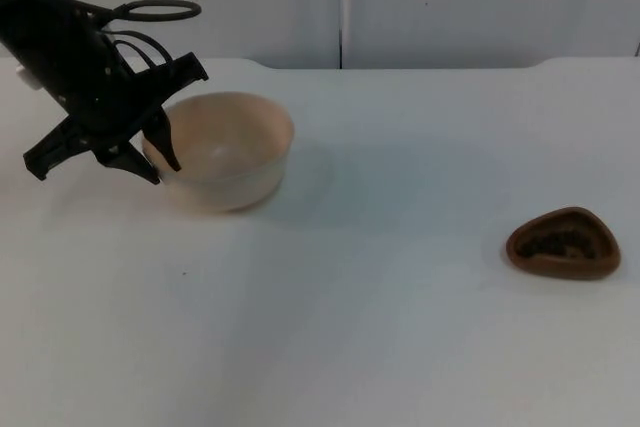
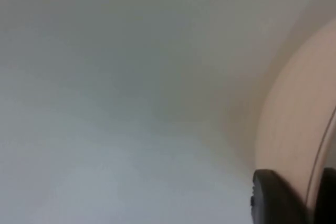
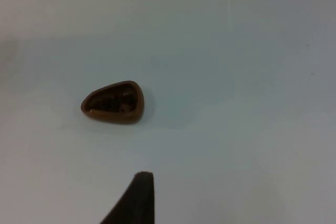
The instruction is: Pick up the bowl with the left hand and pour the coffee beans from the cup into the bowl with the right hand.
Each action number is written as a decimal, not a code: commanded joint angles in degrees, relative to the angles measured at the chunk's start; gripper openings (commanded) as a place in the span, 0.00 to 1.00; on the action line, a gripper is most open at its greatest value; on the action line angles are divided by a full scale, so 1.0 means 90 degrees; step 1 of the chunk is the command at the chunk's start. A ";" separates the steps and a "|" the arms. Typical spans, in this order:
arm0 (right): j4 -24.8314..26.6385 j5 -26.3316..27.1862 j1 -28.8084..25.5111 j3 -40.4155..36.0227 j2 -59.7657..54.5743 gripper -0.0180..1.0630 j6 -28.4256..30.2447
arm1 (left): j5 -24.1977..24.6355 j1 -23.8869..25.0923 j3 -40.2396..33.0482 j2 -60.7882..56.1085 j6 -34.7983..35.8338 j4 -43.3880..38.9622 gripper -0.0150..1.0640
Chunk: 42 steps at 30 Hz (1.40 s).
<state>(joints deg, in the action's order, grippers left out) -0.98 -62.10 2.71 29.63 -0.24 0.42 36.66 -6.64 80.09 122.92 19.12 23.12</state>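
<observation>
Peach bowl (image 1: 228, 147), rim between closing left hand (image 1: 163, 159) fingers; brown cup (image 1: 563, 244) of beans apart.

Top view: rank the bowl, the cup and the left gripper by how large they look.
1. Left gripper and bowl: about alike; the gripper is nearer the camera, so unranked.
2. Cup: clearly smallest, holding coffee beans.
</observation>
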 commanded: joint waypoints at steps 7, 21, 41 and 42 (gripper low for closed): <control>-0.0031 0.0039 -0.0040 -0.0004 0.0026 0.99 0.0033 | 0.0339 0.0000 0.0024 -0.0082 -0.0213 -0.0021 0.01; -0.0031 0.0039 -0.0040 -0.0004 0.0026 0.99 0.0033 | 0.1334 -0.0223 0.0024 -0.1204 -0.0272 -0.0740 0.01; -0.0031 0.0039 -0.0040 -0.0004 0.0026 0.99 0.0033 | 0.1748 -0.1801 0.0024 -0.1606 -0.0415 -0.1027 0.01; -0.0031 0.0039 -0.0040 -0.0004 0.0026 0.99 0.0033 | 0.1799 -0.1857 0.0024 -0.1606 -0.0415 -0.1014 0.01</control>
<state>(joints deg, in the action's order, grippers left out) -0.98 -62.10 2.71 29.63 -0.24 0.42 51.90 -22.39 80.09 109.07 15.58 14.36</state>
